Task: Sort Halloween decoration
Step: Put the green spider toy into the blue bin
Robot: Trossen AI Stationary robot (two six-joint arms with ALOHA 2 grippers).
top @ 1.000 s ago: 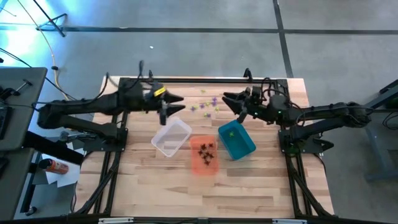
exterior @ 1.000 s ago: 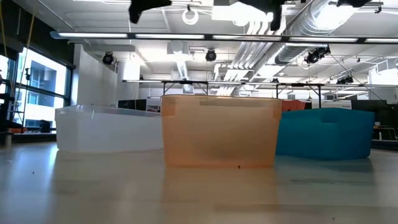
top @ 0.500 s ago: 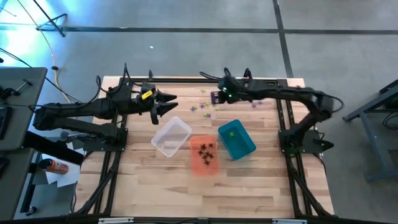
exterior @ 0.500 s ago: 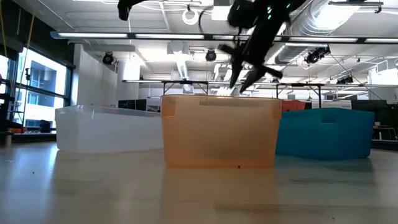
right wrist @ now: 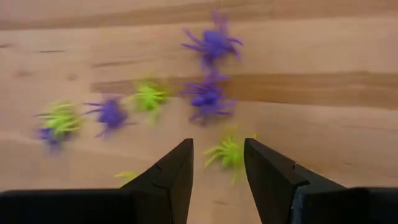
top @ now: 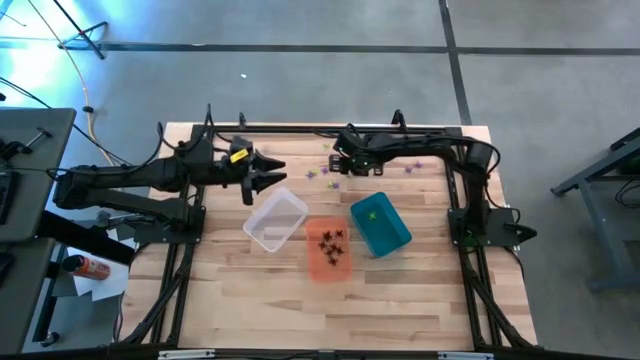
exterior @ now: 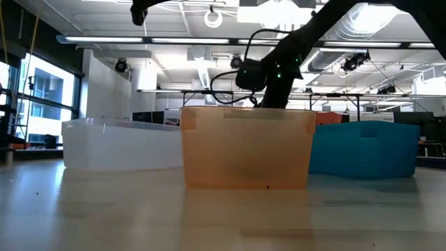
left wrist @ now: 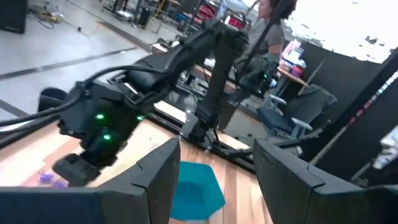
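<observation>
Right wrist view shows the right gripper (right wrist: 216,163) spread just over a green spiky plastic spider (right wrist: 228,151) among purple ones on the bench's (right wrist: 323,56) far side, seemingly poised to pinch it for sorting.

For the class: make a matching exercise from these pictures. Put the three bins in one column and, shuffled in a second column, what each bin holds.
Column one:
1. clear bin
2. orange bin
3. teal bin

Column two:
A. one green spider
B. black spiders
C. nothing visible

Pairs: 1-C, 2-B, 3-A
</observation>
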